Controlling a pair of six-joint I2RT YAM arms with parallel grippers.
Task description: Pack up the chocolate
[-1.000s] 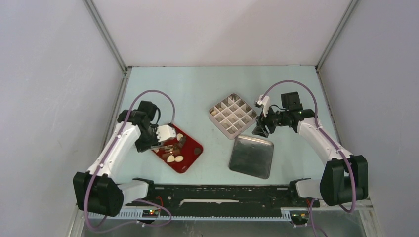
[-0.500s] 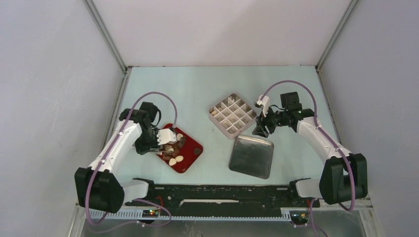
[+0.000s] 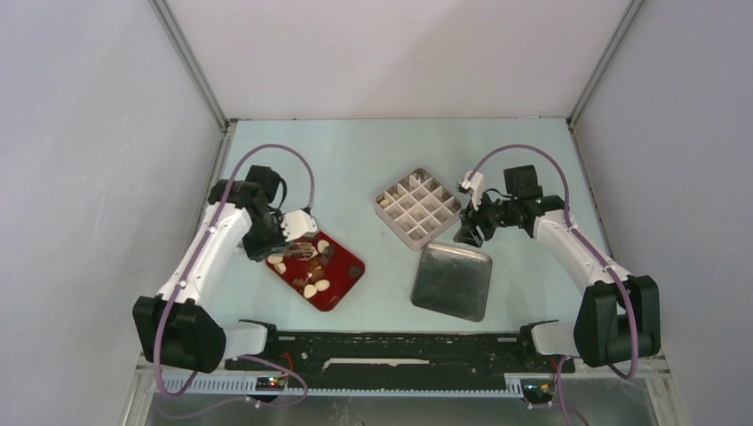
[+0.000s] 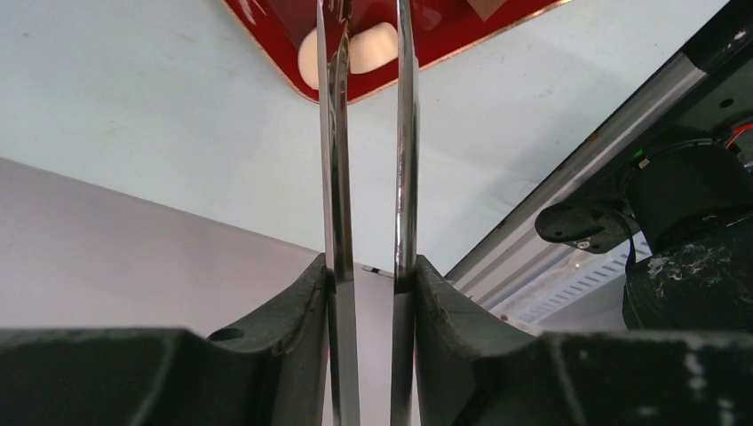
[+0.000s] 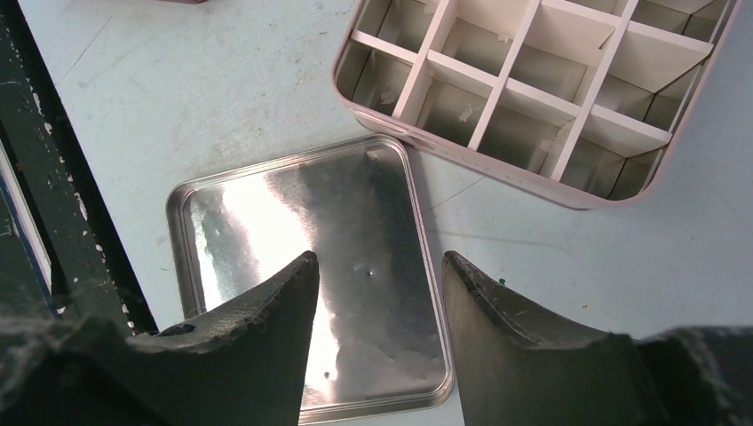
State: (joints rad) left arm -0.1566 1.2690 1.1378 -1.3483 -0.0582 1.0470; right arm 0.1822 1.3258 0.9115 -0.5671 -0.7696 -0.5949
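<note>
Chocolate pieces, cream ovals (image 3: 315,286) and dark lumps (image 3: 327,255), lie on a red tray (image 3: 346,273). My left gripper (image 3: 296,229) is shut on metal tongs (image 3: 307,251) over the tray's far-left part. In the left wrist view the gripper (image 4: 368,271) clamps the two tong blades (image 4: 404,133), which reach a cream piece (image 4: 373,46) on the tray (image 4: 266,27). A white gridded box (image 3: 417,209) stands mid-table. My right gripper (image 3: 468,232) is open and empty beside the box's right corner. In its wrist view the gripper (image 5: 377,266) hangs over the lid, near the box (image 5: 511,89).
A square metal lid (image 3: 453,281) lies flat in front of the box and also shows in the right wrist view (image 5: 266,231). A black rail (image 3: 400,346) runs along the near edge. Grey walls close in the left, right and far sides.
My left gripper has moved with the tongs toward the tray's far-left corner. The right arm has not moved.
</note>
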